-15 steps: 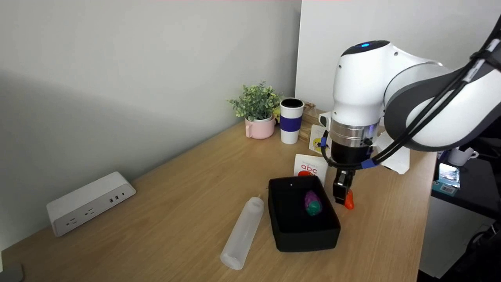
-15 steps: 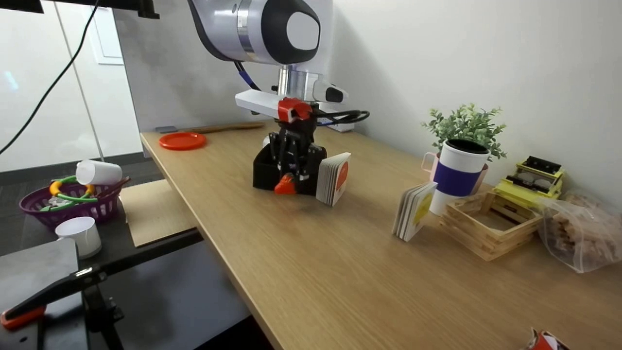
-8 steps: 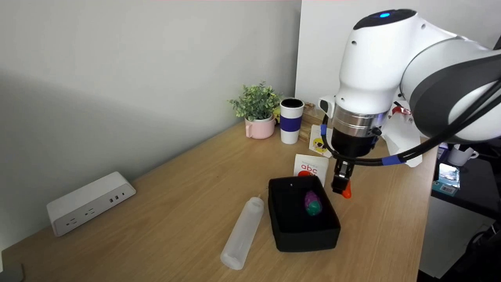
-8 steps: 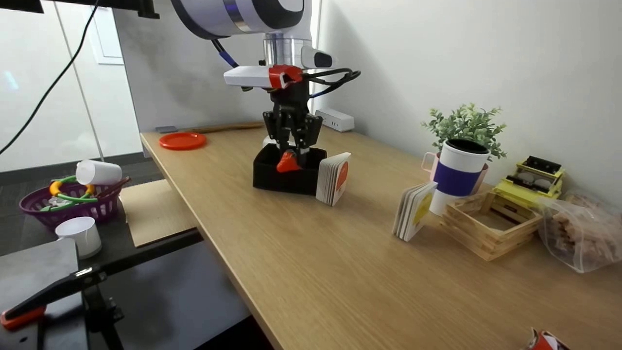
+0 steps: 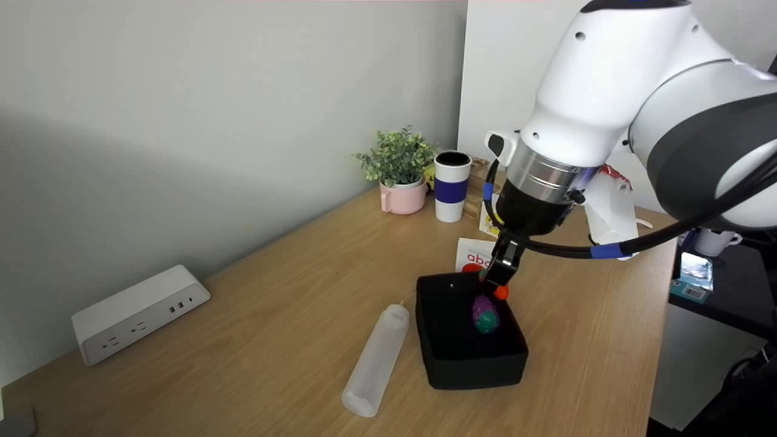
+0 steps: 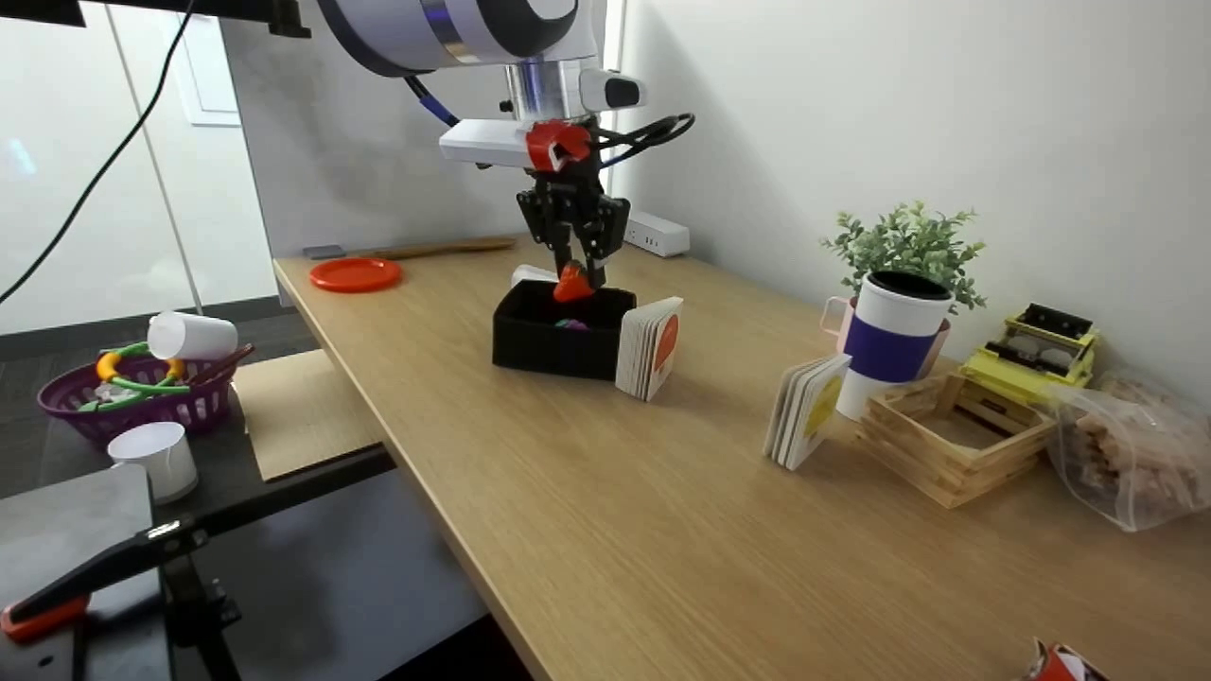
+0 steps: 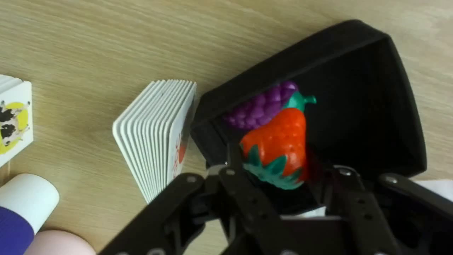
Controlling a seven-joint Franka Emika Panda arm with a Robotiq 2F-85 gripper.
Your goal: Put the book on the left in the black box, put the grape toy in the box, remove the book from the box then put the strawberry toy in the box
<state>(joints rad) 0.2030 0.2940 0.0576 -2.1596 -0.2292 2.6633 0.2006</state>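
Hanging gripped in the end effector (image 6: pixel 580 270), the strawberry toy (image 7: pixel 279 141) seems tilted.

A pale wooden table (image 5: pixel 261 340) carries a white power strip (image 5: pixel 141 315) at lower left in an exterior view, a translucent bottle (image 5: pixel 376 361) lying at lower center and a black box (image 5: pixel 478 373) to its right. A white book (image 5: pixel 474 254) with red lettering stands upright just beside the box; a banded tumbler (image 5: pixel 450 192) and a pink mug (image 5: pixel 403 199) sit near mid-frame. In an exterior view, a red plate (image 6: pixel 355 274) lies left of center, a yellow-pictured book (image 6: pixel 799 411) stands right of center, and a wooden crate (image 6: pixel 903 445) and plastic bag (image 6: pixel 1131 454) rest at right.
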